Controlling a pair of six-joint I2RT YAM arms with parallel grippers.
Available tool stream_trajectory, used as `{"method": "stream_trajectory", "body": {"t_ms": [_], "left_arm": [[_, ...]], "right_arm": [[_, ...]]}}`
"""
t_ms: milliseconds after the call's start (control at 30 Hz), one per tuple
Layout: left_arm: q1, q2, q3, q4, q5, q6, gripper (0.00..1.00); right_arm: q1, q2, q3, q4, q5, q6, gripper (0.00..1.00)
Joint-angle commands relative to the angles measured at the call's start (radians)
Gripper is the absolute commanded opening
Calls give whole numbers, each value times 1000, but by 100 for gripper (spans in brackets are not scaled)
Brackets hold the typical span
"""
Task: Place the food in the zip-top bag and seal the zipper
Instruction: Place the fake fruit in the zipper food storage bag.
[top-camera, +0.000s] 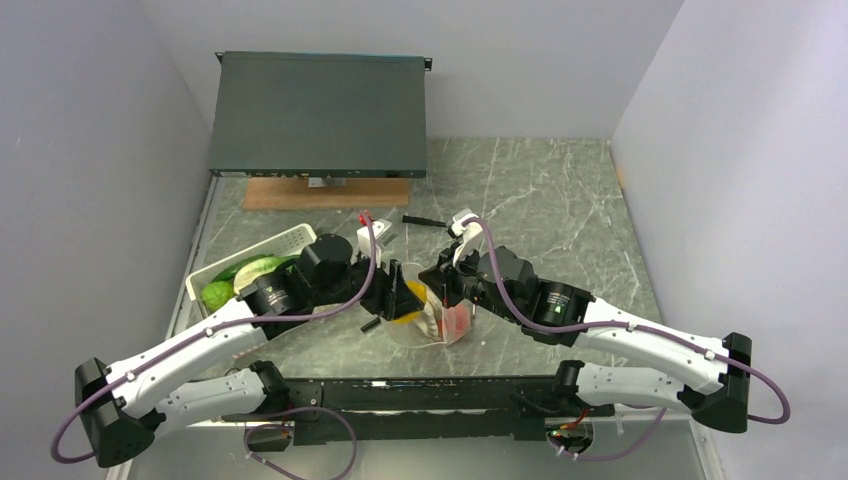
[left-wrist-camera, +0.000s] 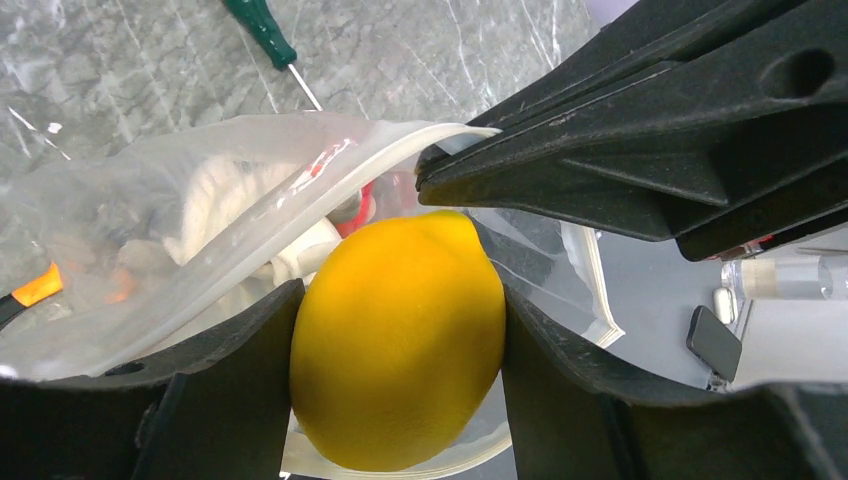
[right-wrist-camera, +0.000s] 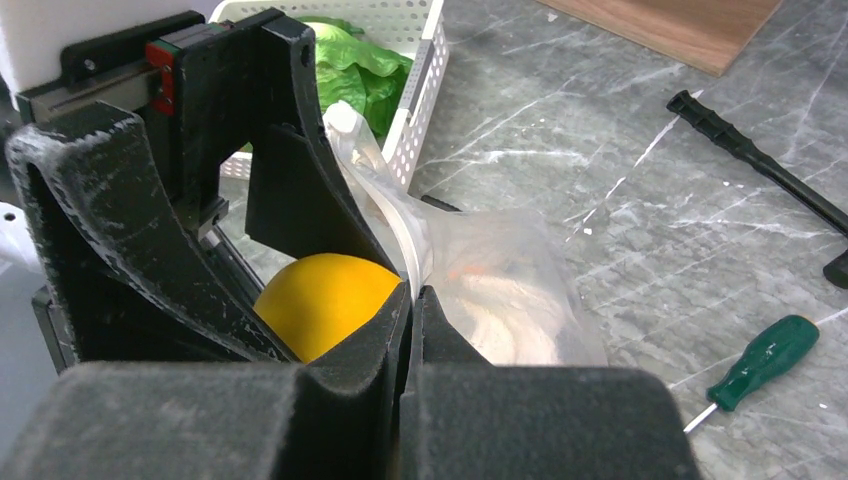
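My left gripper is shut on the yellow lemon and holds it in the open mouth of the clear zip-top bag. The lemon also shows in the top view and the right wrist view. My right gripper is shut on the bag's mouth edge with its pale zipper strip, holding it up. White mushroom pieces and something red lie inside the bag. The bag sits at the table's middle.
A white slotted basket with green leafy pieces and round green ones stands at the left. A green-handled screwdriver and a black tool lie beyond the bag. A dark box on a wooden board stands at the back.
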Motion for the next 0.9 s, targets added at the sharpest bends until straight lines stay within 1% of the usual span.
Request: {"method": "stream_trajectory", "body": {"t_ms": [0,333,400,500,533,600,667,767,867], "left_arm": [[-5,-37,45,2,-60,9,69],[-23,-34,86,-26,-79,28,93],[-23,-35,102,-49,-96,38,94],[-23,-55,119,-86,-147,47,91],[-24,-75,119,-92,-175,44,90],[-23,-109,122,-113,-278,10,87],[-23,-143,133,-162,-401,-38,87],[-23,-204,145,-244,-541,-103,87],[-23,-298,124,-305,-681,-175,87]], "right_arm": [[-4,-14,38,55,-5,-4,0],[-4,-10,29,65,-12,-4,0],[-5,-9,30,62,-6,-4,0],[-5,-11,27,64,-8,-7,0],[-5,-11,30,57,-8,-7,0],[-5,-15,27,49,-2,-6,0],[-5,-23,14,56,2,-5,0],[-6,-25,15,52,0,-6,0],[-7,-28,14,56,2,-10,0]]}}
